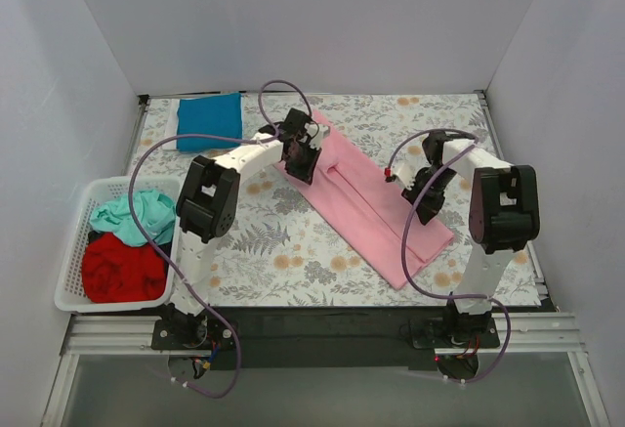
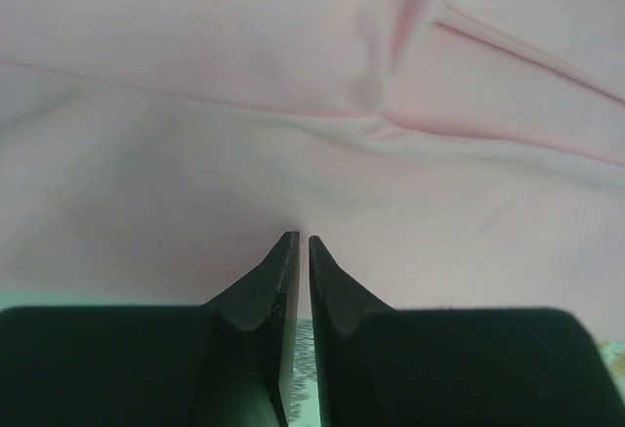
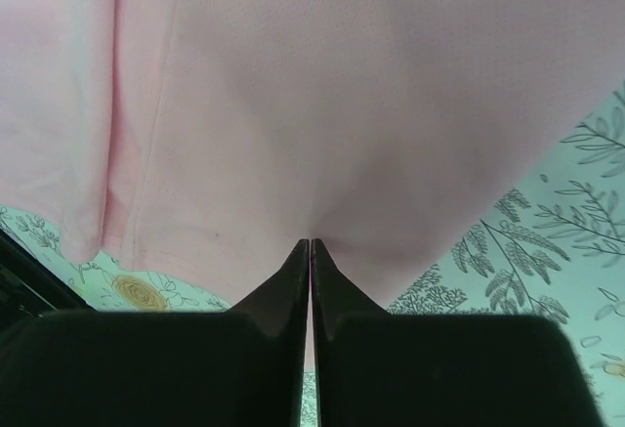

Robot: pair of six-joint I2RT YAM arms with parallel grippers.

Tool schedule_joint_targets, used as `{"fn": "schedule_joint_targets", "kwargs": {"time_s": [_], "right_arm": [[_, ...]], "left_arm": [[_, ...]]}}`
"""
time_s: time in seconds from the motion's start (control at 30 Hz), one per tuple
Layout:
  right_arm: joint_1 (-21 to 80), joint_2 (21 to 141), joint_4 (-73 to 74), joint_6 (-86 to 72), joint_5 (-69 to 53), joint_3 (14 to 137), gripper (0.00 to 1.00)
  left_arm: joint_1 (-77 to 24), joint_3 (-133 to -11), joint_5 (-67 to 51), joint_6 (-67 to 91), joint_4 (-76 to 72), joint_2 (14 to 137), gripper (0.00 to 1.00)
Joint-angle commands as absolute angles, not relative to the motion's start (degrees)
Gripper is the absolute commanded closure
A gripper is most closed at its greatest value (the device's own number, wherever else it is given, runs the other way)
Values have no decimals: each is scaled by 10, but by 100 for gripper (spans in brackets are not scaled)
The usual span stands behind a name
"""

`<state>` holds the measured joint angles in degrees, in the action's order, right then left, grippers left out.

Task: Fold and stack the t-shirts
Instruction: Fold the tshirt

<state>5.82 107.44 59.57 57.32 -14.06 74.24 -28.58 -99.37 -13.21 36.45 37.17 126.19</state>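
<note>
A pink t-shirt (image 1: pixel 366 197) lies folded into a long strip, running diagonally from the far centre to the near right of the table. My left gripper (image 1: pixel 298 165) is slightly open over its far left edge; the left wrist view shows the pink cloth (image 2: pixel 293 105) flat beneath the fingertips (image 2: pixel 285 251). My right gripper (image 1: pixel 426 214) is shut over the strip's near right edge; the right wrist view shows the pink cloth (image 3: pixel 342 85) flat beneath the tips. A folded blue t-shirt (image 1: pixel 209 117) lies at the far left.
A white basket (image 1: pixel 73 251) at the near left holds a red garment (image 1: pixel 122 269) and a teal garment (image 1: pixel 132 214). The table has a floral cloth (image 1: pixel 283 241). White walls enclose the far, left and right sides.
</note>
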Motion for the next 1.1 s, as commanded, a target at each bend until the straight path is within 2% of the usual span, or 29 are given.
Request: {"fn": "schedule_joint_targets", "kwargs": {"time_s": [0.0, 0.2, 0.4, 0.53, 0.63, 0.7, 0.77, 0.93, 1.0, 1.07], "right_arm": [[64, 1084, 603, 583, -113, 727, 95], [112, 1069, 592, 583, -109, 643, 98], [227, 1040, 590, 553, -165, 592, 98], [338, 1073, 584, 501, -235, 635, 96], [390, 1104, 584, 460, -286, 706, 89], [401, 1110, 588, 442, -325, 746, 77], [402, 1108, 603, 432, -340, 778, 72], [353, 1073, 638, 438, -360, 843, 69], [330, 1071, 635, 432, -368, 891, 69], [300, 1088, 621, 405, -358, 935, 71]], "left_arm": [[-299, -991, -154, 401, 377, 1247, 93], [-287, -1029, -97, 387, 411, 1303, 96], [-246, -1117, -83, 359, 439, 1353, 98], [-236, -1186, -90, 336, 437, 1393, 98], [-236, -1219, -95, 323, 426, 1402, 98], [-235, -1220, -89, 320, 404, 1397, 98], [-230, -1212, -102, 320, 393, 1380, 97], [-223, -1110, -204, 323, 335, 1275, 87], [-223, -1084, -217, 330, 319, 1229, 77], [-223, -1060, -234, 350, 321, 1213, 76]]}}
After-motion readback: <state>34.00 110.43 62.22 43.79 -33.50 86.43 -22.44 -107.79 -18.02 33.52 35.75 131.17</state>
